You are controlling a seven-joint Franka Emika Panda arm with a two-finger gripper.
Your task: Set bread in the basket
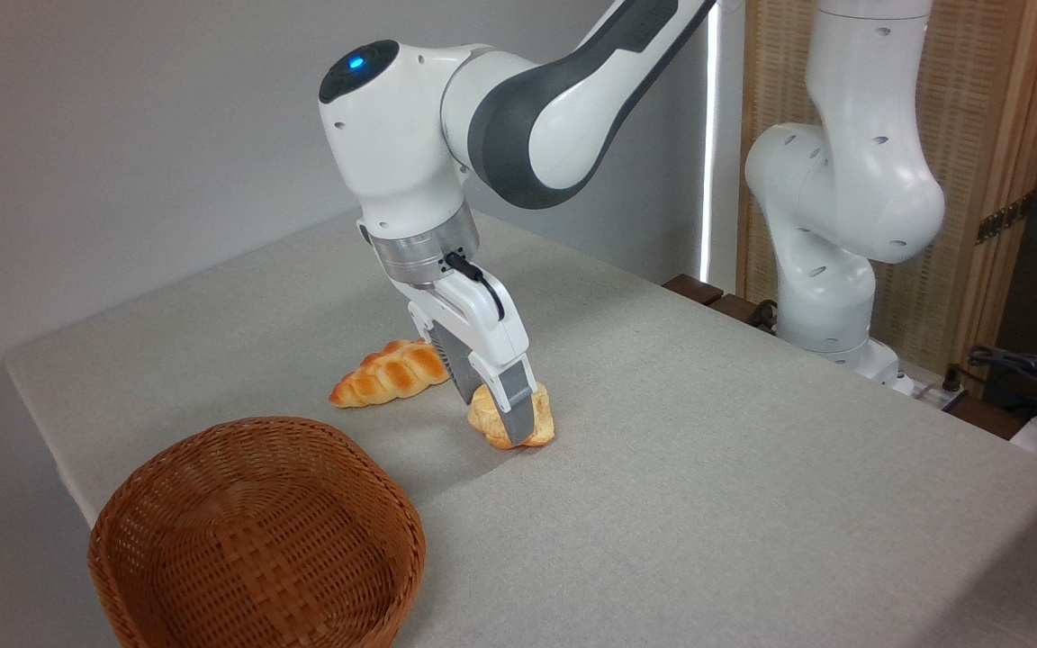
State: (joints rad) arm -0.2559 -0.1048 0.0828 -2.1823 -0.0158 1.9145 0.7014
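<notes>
Grey-clothed table [752, 468] fills the scene, with the white arm [518, 108] reaching down over its middle. Front left, the wicker basket [257, 540] sits empty; behind it lies the braided loaf [388, 373]. The gripper [500, 416] has its fingers open around the bread [538, 421], low at the cloth, just right of the loaf.

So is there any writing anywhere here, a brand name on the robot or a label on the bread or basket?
None can be read. The white arm shows only a blue light, no lettering. The gripper, the small bread between its open fingers, the braided loaf, the basket and the table bear no words, numbers or signs.
</notes>
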